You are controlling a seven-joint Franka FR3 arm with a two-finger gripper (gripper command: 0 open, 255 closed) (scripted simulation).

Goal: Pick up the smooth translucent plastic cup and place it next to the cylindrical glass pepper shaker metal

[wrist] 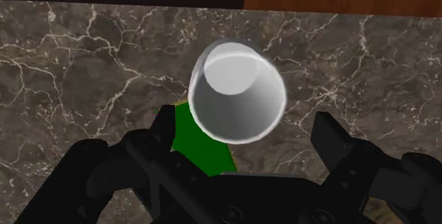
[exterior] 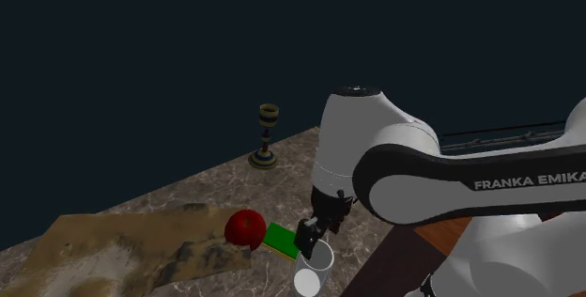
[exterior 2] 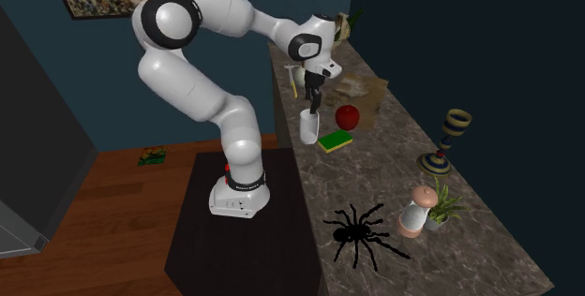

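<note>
Two fingers (wrist: 331, 136) hang wide apart over the whitish cup (wrist: 237, 91), touching nothing, likely spread so you can straddle it; it stands mid-frame in the second exterior view, the pepper shaker (exterior 2: 413, 212) well apart at lower right.

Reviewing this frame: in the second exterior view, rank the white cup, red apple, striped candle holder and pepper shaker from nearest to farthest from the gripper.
1. White cup, right below the gripper.
2. Red apple, just to the cup's right in that view.
3. Striped candle holder, much farther right.
4. Pepper shaker, farthest, beside the small plant.
</note>
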